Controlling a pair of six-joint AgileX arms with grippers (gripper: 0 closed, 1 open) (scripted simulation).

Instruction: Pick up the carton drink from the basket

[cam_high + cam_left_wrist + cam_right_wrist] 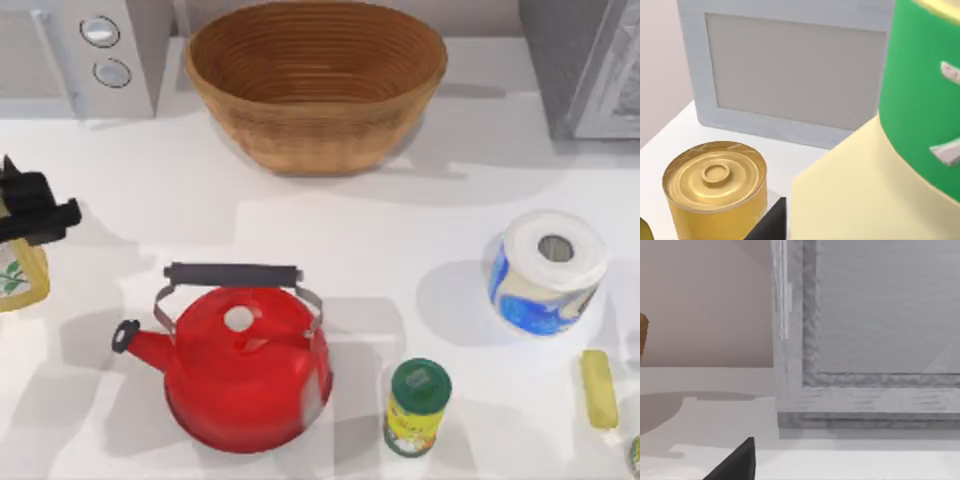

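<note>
Left gripper (pixel 35 215) at counter's far left edge, fingers clamped on carton drink (pixel 18 275); carton held outside basket, pale-yellow body and green top close in left wrist view (pixel 875 185). Gold can (pixel 715 187) stands on counter (pixel 380 230) just beside carton, grey microwave (pixel 790 70) behind it. Basket (pixel 315 85) sits at counter's back centre, well apart from carton. Red kettle (pixel 245 365) front centre. Right arm parked near grey appliance (pixel 865 330); its finger state cannot be told
</note>
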